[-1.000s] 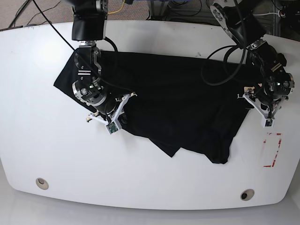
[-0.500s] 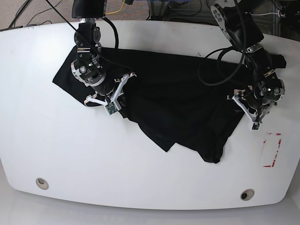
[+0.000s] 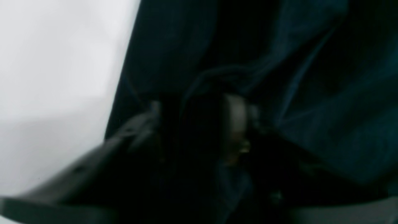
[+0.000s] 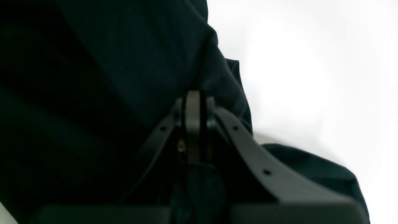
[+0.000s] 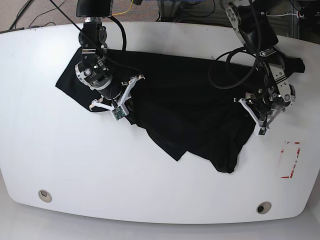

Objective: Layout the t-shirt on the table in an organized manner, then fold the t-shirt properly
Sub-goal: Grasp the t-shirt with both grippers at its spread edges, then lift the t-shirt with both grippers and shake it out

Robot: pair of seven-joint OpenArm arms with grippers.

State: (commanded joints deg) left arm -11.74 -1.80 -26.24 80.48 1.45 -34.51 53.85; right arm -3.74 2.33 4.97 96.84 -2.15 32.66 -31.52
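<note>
A: White tabletop [image 5: 60,150], glossy, two grommet holes near the front edge, red tape marks at one end. Where's the shirt?

B: Shirt [image 5: 190,105] lies crumpled across the far half of the tabletop, one corner trailing toward the front. Not flat, lots of folds.

A: Claws?

B: Right claw [image 5: 121,104] sits on the shirt's edge on the base view's left. Its wrist cam shows the fingers [image 4: 192,124] pressed together with black cloth bunched at the tips (clamped on the shirt). Left claw [image 5: 256,111] is at the opposite side of the shirt, also on the cloth.

A: Left one clamped too?

B: Wrist cam is dark and blurred. Cloth [image 3: 311,93] wraps the fingers, folds radiating from them, but can't tell whether the jaws are together or apart.
</note>
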